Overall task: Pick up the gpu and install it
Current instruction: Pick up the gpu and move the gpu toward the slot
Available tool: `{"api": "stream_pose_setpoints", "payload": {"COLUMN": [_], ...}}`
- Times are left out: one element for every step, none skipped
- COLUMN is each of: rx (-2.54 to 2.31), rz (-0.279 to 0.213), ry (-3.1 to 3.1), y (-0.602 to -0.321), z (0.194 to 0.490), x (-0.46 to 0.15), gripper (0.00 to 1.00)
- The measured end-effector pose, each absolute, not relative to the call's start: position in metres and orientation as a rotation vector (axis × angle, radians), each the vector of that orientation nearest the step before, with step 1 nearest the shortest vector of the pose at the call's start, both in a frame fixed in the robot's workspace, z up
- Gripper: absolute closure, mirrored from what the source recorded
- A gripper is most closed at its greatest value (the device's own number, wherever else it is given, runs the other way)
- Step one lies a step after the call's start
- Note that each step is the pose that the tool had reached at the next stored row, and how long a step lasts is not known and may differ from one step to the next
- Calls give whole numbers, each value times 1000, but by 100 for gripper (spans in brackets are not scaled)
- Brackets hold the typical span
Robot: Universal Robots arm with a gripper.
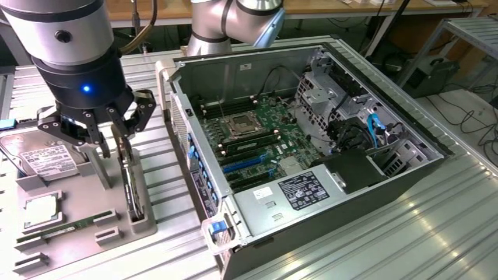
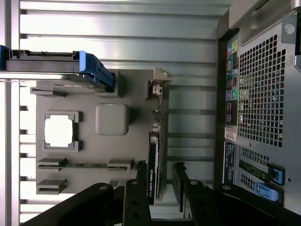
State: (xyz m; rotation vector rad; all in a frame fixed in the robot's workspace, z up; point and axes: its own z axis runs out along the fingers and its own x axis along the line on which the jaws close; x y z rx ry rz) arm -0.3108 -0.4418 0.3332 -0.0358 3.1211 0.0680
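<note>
Finding: my gripper (image 1: 109, 143) (image 2: 160, 169) hangs over one grey fixture tray (image 1: 78, 192) (image 2: 136, 108), at the far end of the gpu (image 1: 130, 186) (image 2: 154, 141).

Hand state: my two fingers (image 2: 138, 188) stand apart, one on each side of the card's top edge. A gap shows on at least one side. I grip nothing.

Count, task item: one gpu. It stands upright on its long edge in a slot along the tray's border nearest the case, not installed.

Count, other parts on the tray, with bearings taken from the gpu in the exterior view:
- One hard drive (image 1: 46, 157) (image 2: 47, 63), at 10 o'clock.
- One square silver processor (image 1: 41, 211) (image 2: 59, 131), at 9 o'clock, lying flat.
- One green memory stick (image 1: 66, 228) (image 2: 84, 165), at 8 o'clock.

Count, chassis: one computer case (image 1: 350, 216) (image 2: 258, 94), at 3 o'clock, lying on its side. Its side panel is off and the motherboard is exposed. Tray and case sit near each other, apart.
</note>
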Motion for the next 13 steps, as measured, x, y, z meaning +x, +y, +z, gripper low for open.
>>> {"api": "stream_pose_setpoints", "payload": {"rx": [-36,-36,-36,-36,-36,-36,-36,-36,-36,-36,-36,-36,-36], "rz": [68,68,68,68,68,68,68,68,68,68,68,68,68], "ry": [3121,3121,3121,3121,3121,3121,3121,3121,3121,3121,3121,3121,3121], "y": [-442,-443,-443,-444,-444,-445,-446,-447,-448,-451,-452,-453,-453], "z": [333,332,331,331,330,330,329,329,328,325,323,320,319], "x": [-311,-311,-311,-311,-311,-311,-311,-311,-311,-311,-311,-311,-311], "gripper": [64,64,64,64,64,64,64,64,64,64,64,64,64]}}
